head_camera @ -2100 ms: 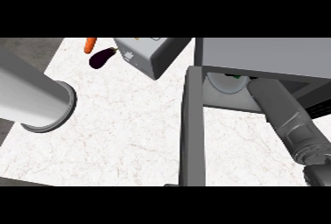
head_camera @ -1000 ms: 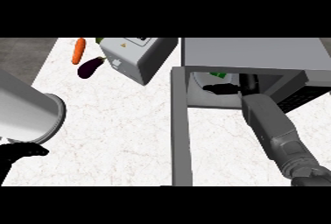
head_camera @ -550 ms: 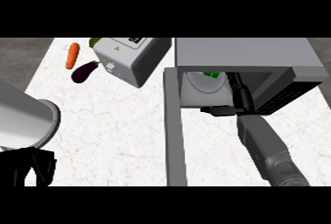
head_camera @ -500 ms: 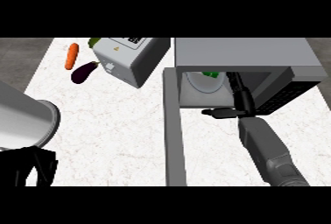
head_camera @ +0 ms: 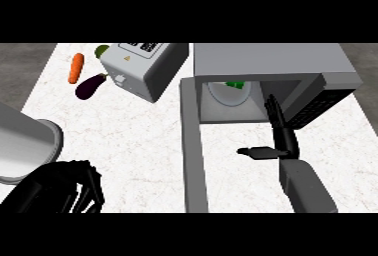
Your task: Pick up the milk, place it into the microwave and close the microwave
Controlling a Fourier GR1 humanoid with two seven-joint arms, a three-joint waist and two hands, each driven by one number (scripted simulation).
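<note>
One step is judged outstanding: the green-and-white milk carton point(head_camera: 233, 90) is seen inside the grey microwave point(head_camera: 266, 60) at upper right, right hand point(head_camera: 277, 134) straight-fingered and released, swung-out door point(head_camera: 193, 150) unclosed.

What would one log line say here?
milk: in microwave | door: open | right robot hand: open, at opening | left robot hand: low, curled
</note>
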